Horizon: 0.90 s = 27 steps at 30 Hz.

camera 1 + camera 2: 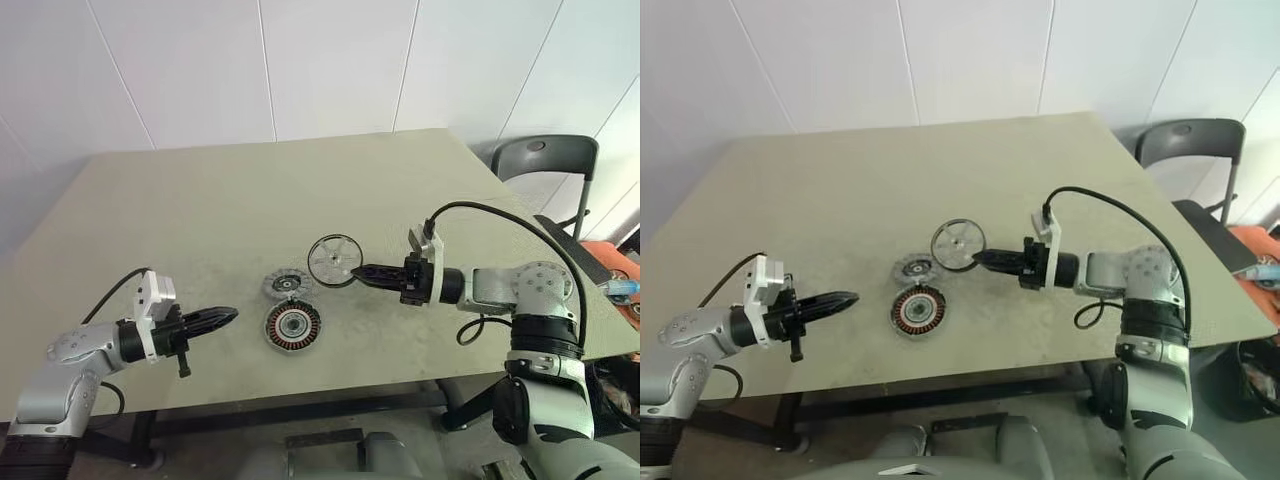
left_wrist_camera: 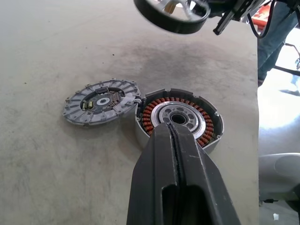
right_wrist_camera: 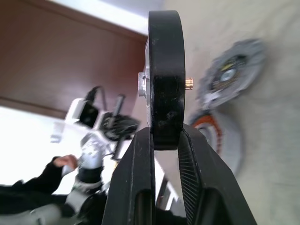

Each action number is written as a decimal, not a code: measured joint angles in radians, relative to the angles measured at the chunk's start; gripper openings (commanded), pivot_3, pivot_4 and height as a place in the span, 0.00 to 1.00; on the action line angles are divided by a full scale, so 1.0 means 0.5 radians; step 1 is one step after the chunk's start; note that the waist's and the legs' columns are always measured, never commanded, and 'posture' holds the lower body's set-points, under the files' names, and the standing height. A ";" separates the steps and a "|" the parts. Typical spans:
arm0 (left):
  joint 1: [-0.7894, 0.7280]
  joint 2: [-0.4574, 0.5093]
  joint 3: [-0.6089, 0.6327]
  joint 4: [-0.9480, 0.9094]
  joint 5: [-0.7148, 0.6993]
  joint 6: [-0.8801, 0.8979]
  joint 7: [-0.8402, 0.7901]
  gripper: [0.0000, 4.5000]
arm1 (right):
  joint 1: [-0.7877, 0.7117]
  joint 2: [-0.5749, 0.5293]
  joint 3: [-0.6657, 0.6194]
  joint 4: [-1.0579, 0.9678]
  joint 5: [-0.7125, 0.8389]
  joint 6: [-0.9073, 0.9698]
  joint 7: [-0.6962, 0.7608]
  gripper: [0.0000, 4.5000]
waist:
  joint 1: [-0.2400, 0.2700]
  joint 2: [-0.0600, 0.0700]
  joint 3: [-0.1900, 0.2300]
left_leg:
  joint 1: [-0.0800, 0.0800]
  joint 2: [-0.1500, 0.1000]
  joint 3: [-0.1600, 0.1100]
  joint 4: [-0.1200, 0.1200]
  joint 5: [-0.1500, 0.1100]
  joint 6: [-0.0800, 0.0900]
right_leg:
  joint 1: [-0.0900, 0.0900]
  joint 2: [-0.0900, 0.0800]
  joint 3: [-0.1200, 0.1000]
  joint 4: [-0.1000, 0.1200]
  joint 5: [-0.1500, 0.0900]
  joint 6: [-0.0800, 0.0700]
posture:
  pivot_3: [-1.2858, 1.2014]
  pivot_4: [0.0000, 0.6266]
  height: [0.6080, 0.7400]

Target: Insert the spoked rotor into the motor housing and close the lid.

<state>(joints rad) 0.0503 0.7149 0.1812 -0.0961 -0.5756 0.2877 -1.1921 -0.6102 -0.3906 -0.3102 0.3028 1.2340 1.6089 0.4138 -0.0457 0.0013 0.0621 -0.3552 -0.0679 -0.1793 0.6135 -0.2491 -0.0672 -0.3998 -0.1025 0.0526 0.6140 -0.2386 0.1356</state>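
Right wrist view: spoked rotor point(image 3: 165, 75) is being clamped by right gripper point(image 3: 165, 140); motor housing point(image 1: 292, 326) not yet filled, lid point(image 1: 287, 285) lying beside it; left gripper point(image 1: 226, 318) pressed together, empty.

Both head eyes are looking down over the table point(image 1: 200, 200) from above – each wrist camera is peering close along its fingers, sharing the motor housing point(image 2: 178, 119)
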 measured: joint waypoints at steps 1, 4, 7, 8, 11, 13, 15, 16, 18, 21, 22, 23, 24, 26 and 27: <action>0.031 0.020 0.009 0.001 0.000 -0.015 -0.013 0.00 | 0.037 -0.008 0.050 -0.008 0.135 0.000 -0.078 0.08 | 0.001 0.000 0.000 | 0.000 0.000 0.000 0.000 0.000 0.000 | 0.000 0.000 0.000 0.000 0.000 0.000 | 0.52 0.00 1.00; 0.065 0.051 0.037 0.014 0.001 -0.035 -0.029 0.00 | 0.132 -0.020 0.183 -0.013 0.433 0.000 -0.295 0.08 | 0.005 0.001 0.000 | -0.002 0.000 0.000 0.000 0.000 0.000 | -0.001 0.000 0.000 0.000 0.000 0.000 | 0.52 0.00 1.00; 0.069 0.056 0.043 0.014 0.004 -0.056 -0.036 0.00 | 0.147 -0.030 0.274 -0.010 0.680 0.001 -0.482 0.08 | 0.007 0.001 0.001 | -0.001 0.000 0.000 0.001 0.000 0.000 | 0.000 0.000 0.000 0.000 0.000 0.000 | 0.52 0.00 1.00; 0.069 0.056 0.043 0.014 0.007 -0.064 -0.037 0.00 | 0.146 -0.045 0.315 -0.004 0.779 -0.001 -0.553 0.08 | 0.007 0.001 0.001 | -0.001 0.000 0.000 0.002 0.000 0.000 | 0.000 0.000 0.000 0.000 0.000 0.000 | 0.52 0.00 1.00; 0.069 0.055 0.043 0.014 0.015 -0.066 -0.036 0.00 | 0.148 -0.092 0.464 0.025 1.036 -0.055 -0.768 0.08 | 0.006 0.002 0.001 | -0.001 0.000 0.000 0.001 0.000 0.000 | -0.001 0.000 0.000 -0.001 0.000 0.000 | 0.52 0.00 1.00; 0.065 0.055 0.042 0.012 0.017 -0.067 -0.032 0.00 | 0.151 -0.120 0.548 0.022 1.149 -0.132 -0.894 0.08 | 0.006 0.002 0.001 | -0.002 0.000 0.000 0.000 0.000 0.000 | -0.001 0.000 0.000 -0.002 0.000 0.000 | 0.52 0.00 1.00; 0.062 0.054 0.040 0.009 0.021 -0.067 -0.027 0.00 | 0.153 -0.152 0.651 0.022 1.263 -0.205 -1.018 0.08 | 0.004 0.002 0.001 | -0.002 0.000 0.000 -0.001 0.000 0.000 | -0.001 0.000 0.000 -0.003 0.000 0.000 | 0.52 0.00 1.00; 0.060 0.053 0.037 0.006 0.026 -0.067 -0.023 0.00 | 0.153 -0.163 0.699 0.022 1.299 -0.231 -1.066 0.08 | 0.005 0.001 0.001 | -0.002 0.000 0.000 -0.001 0.000 0.000 | -0.001 0.000 0.000 -0.003 0.000 0.000 | 0.52 0.00 1.00; 0.058 0.051 0.031 0.003 0.032 -0.067 -0.012 0.00 | 0.153 -0.160 0.765 0.026 1.363 -0.278 -1.130 0.08 | 0.005 0.002 0.001 | -0.002 0.000 0.000 -0.001 0.000 0.000 | -0.001 0.000 0.000 -0.003 0.000 0.000 | 0.52 0.00 1.00; 0.056 0.047 0.019 -0.011 0.037 -0.067 -0.008 0.00 | 0.152 -0.123 0.803 0.032 1.407 -0.331 -1.172 0.08 | 0.007 0.001 0.001 | -0.001 0.000 0.000 0.000 0.000 0.000 | 0.000 0.000 0.000 -0.003 0.000 0.000 | 0.52 0.00 1.00; 0.055 0.046 0.019 -0.012 0.038 -0.067 -0.006 0.00 | 0.152 -0.101 0.806 0.032 1.410 -0.353 -1.188 0.08 | 0.006 0.001 0.001 | -0.001 0.000 0.000 0.000 0.000 0.000 | 0.000 0.000 0.000 -0.003 0.000 0.000 | 0.52 0.00 1.00; 0.055 0.045 0.018 -0.013 0.038 -0.067 -0.006 0.00 | 0.152 -0.078 0.806 0.033 1.410 -0.376 -1.207 0.08 | 0.006 0.002 0.001 | -0.001 0.000 0.000 0.000 0.000 0.000 | 0.000 0.000 0.000 -0.003 0.000 0.000 | 0.52 0.00 1.00; 0.055 0.044 0.018 -0.014 0.039 -0.067 -0.005 0.00 | 0.153 -0.053 0.806 0.034 1.411 -0.394 -1.223 0.08 | 0.006 0.001 0.001 | -0.001 0.001 0.000 0.000 0.000 0.000 | 0.000 0.001 0.000 -0.003 0.000 0.000 | 0.52 0.00 1.00; 0.055 0.042 0.016 -0.021 0.040 -0.067 0.000 0.00 | 0.161 -0.020 0.807 0.034 1.413 -0.404 -1.248 0.08 | 0.007 0.002 0.001 | -0.001 0.001 0.000 -0.001 0.000 0.000 | -0.001 0.001 0.000 -0.003 0.000 0.000 | 0.52 0.00 1.00; 0.055 0.042 0.015 -0.026 0.040 -0.067 0.002 0.00 | 0.173 -0.012 0.807 0.034 1.414 -0.401 -1.253 0.08 | 0.007 0.001 0.001 | -0.002 0.001 0.000 -0.001 0.000 0.000 | -0.001 0.001 0.000 -0.003 0.000 0.000 | 0.52 0.00 1.00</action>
<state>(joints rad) 0.0779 0.7359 0.1888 -0.1090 -0.5558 0.2543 -1.1912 -0.5239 -0.3967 0.0933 0.3199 1.9408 1.4082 -0.2125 -0.0420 0.0021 0.0625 -0.3560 -0.0676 -0.1793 0.6132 -0.2491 -0.0671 -0.4001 -0.1022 0.0526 0.6126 -0.2387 0.1356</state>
